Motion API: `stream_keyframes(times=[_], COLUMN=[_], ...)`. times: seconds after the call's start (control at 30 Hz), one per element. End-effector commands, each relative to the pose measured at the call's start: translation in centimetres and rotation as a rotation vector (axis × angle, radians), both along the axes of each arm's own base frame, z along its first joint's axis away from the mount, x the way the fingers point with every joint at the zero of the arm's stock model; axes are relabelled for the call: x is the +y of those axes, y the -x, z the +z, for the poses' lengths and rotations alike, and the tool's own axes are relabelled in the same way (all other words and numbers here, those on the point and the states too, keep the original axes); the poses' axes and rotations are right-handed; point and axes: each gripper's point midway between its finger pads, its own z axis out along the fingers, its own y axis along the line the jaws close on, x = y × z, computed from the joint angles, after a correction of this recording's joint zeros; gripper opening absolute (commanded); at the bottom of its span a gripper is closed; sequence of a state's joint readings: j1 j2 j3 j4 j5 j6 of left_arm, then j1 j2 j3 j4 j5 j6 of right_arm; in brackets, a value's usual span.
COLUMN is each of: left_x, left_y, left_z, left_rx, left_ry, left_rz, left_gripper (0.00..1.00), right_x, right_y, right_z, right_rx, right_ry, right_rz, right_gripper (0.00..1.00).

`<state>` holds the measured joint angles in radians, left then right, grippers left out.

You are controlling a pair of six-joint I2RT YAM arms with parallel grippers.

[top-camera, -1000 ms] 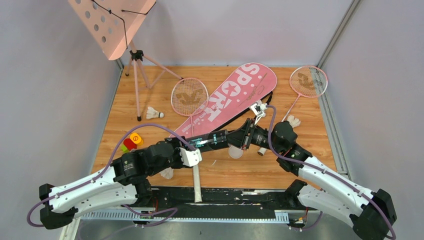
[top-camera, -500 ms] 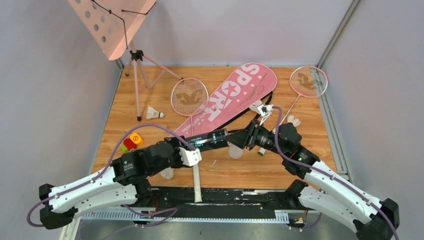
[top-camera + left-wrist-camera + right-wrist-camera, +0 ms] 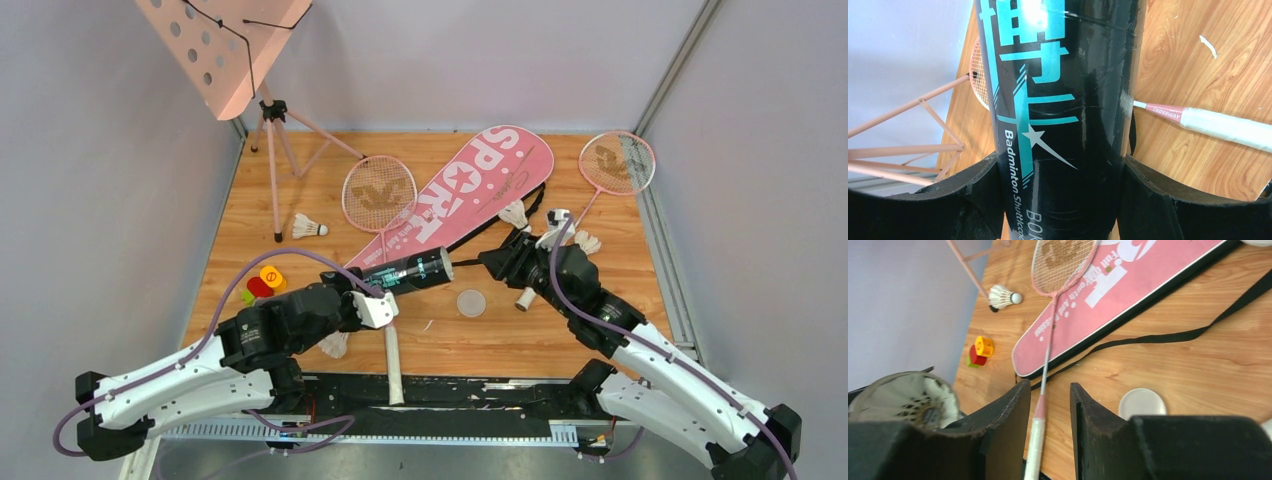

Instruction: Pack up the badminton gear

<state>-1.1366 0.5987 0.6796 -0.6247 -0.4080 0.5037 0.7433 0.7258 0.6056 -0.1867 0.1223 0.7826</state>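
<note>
My left gripper [image 3: 374,288] [image 3: 1060,175] is shut on the black tube [image 3: 412,271] [image 3: 1063,95], held level above the table with its mouth toward the right arm. A white shuttlecock [image 3: 908,400] sits inside that mouth. My right gripper [image 3: 488,260] [image 3: 1050,390] is open and empty, a short way right of the mouth. One pink racket [image 3: 380,195] lies with its handle [image 3: 1035,440] under the left gripper; the other racket [image 3: 618,162] lies at the far right. The pink bag [image 3: 460,195] [image 3: 1128,285] lies diagonally between them. Loose shuttlecocks [image 3: 310,227] [image 3: 514,213] [image 3: 587,241] rest on the table.
The tube's round lid [image 3: 471,302] [image 3: 1142,402] lies on the wood below the right gripper. A pink music stand [image 3: 225,45] stands at the far left on tripod legs [image 3: 908,150]. Small coloured blocks [image 3: 262,283] [image 3: 979,351] sit near the left edge. Another shuttlecock [image 3: 333,345] lies by the left arm.
My right gripper has opened and drawn back to the right from the tube's mouth, leaving a shuttlecock in it. The left arm has kept hold of the tube, shifting it slightly.
</note>
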Motion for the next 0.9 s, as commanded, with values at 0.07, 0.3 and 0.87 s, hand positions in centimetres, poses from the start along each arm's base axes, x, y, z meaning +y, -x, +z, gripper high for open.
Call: stream_keyframes(times=[0.07,0.3,0.87], left_x=[-0.3,-0.4,-0.9], left_y=[-0.6,-0.6,-0.1], left_z=[2.0,2.2,2.1], left_rx=[-0.047,-0.047,-0.034], left_ry=[0.075,0.081,0.099], left_rz=[0.021,0.019,-0.015], left_gripper=[0.43,0.43,0.43], right_x=[0.5,-4.1,-22.9], right_y=[-1.1,-5.9,-14.9], right_z=[2.9,1.0,-4.8], right_rx=[-0.103,-0.045,0.313], right_ry=[0.057,0.165,0.442], right_rz=[0.031,-0.237,-0.522], right_gripper=[0.40,0.52,0.62])
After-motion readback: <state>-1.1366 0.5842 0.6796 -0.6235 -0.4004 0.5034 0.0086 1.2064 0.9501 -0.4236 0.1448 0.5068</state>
